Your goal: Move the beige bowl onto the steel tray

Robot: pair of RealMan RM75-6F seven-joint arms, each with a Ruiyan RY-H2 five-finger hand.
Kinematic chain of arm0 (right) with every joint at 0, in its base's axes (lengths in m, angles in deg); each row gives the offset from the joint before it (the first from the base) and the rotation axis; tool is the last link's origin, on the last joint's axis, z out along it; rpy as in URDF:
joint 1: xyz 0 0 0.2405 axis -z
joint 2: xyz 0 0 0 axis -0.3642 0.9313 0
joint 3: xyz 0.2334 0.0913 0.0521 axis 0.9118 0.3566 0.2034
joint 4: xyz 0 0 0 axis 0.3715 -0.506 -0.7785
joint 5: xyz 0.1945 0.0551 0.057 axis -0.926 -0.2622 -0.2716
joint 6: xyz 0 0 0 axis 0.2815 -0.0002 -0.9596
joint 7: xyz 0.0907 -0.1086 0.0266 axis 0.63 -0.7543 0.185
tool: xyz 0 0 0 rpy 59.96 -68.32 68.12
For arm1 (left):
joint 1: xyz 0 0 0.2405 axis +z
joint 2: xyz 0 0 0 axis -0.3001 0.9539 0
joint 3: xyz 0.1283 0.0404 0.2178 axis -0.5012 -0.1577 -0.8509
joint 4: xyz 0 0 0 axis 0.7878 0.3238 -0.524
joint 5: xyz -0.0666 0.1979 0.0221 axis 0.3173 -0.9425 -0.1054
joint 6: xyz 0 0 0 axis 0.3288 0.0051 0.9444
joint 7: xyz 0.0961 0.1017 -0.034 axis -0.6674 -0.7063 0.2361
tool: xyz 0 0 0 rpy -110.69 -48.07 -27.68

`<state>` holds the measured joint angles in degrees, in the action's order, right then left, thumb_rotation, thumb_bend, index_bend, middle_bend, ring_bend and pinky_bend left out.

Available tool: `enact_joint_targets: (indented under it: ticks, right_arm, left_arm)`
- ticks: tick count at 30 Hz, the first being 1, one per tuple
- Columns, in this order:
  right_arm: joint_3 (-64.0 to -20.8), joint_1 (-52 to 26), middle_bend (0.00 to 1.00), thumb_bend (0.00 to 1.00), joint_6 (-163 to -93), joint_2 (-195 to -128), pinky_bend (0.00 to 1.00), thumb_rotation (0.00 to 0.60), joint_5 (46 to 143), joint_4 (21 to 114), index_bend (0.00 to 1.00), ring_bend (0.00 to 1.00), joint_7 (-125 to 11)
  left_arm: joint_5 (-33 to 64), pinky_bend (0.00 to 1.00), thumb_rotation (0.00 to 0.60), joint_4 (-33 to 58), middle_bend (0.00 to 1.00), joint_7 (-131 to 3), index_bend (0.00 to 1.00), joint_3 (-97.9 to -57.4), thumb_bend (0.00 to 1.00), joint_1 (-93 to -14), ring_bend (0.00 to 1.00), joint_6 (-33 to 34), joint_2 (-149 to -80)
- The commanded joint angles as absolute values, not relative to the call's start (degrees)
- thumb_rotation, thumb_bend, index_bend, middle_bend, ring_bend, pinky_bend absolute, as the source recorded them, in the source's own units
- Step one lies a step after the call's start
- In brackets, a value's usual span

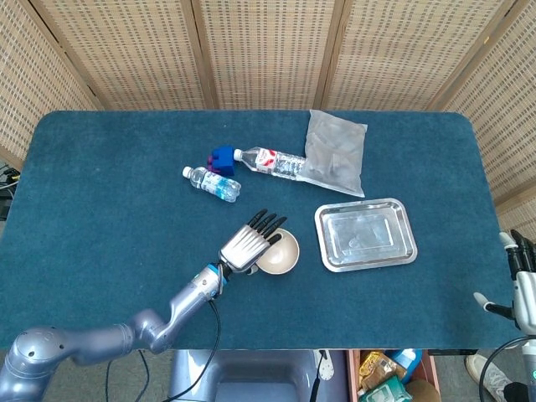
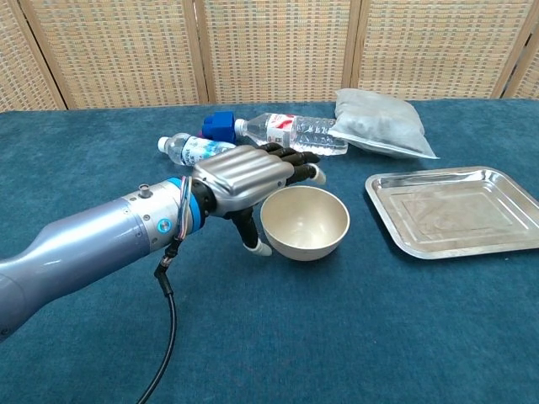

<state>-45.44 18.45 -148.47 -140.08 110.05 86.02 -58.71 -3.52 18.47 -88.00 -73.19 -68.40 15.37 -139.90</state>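
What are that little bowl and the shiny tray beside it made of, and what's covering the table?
The beige bowl looks like glazed ceramic or glossy plastic: smooth, with soft highlights inside; I can't tell which. The steel tray is clearly metal, with a bright mirror-like finish reflecting light along its raised rim. The table is covered in dark teal fabric, apparently felt or short carpet, matte and slightly fuzzy.

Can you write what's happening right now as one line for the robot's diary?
left hand open at bowl rim, no grip | bowl on table, upright | tray empty, beside bowl | right hand idle at table edge
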Motion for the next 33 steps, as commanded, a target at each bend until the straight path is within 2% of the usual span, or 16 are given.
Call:
enact_joint_targets:
  ticks: [1,8,14,19,25,33]
  right_arm:
    - [-45.70,18.42,0.00,0.00,-148.47,-140.13,0.00,0.600,110.52,86.20,0.00,0.00,-58.92]
    - [-47.31,16.50,0.00,0.00,-146.92,-140.51,0.00,0.600,116.08,85.56,0.00,0.00,-57.11]
    - [-48.74,9.27,0.00,0.00,-141.41,-140.62,0.00,0.600,126.73,82.57,0.00,0.00,-56.66]
    - [-48.94,2.15,0.00,0.00,-136.02,-142.16,0.00,0.600,133.53,81.88,0.01,0.00,-56.26]
    - [-48.63,-6.32,0.00,0.00,-125.88,-144.50,0.00,0.600,136.20,84.48,0.06,0.00,-58.48]
    - [-46.35,-15.88,0.00,0.00,-112.04,-153.59,0.00,0.600,131.41,85.40,0.11,0.00,-65.10]
  left_arm:
    - [-0.61,0.00,0.600,11.96,0.00,-89.47,0.00,-72.39,0.00,-66.66,0.00,14.58,-135.74]
    - [0.53,0.00,0.600,-0.59,0.00,-89.34,0.00,-71.24,0.00,-61.36,0.00,8.32,-122.04]
    - [1.24,0.00,0.600,-9.80,0.00,-87.87,0.00,-71.43,0.00,-52.66,0.00,-0.93,-107.45]
    - [1.67,0.00,0.600,-12.69,0.00,-83.49,0.00,-73.08,0.00,-44.74,0.00,-9.10,-100.36]
    - [1.98,0.00,0.600,-11.42,0.00,-77.41,0.00,-75.84,0.00,-38.61,0.00,-13.89,-98.29]
    - [1.81,0.00,0.600,-4.23,0.00,-69.89,0.00,-76.40,0.00,-36.55,0.00,-14.73,-100.66]
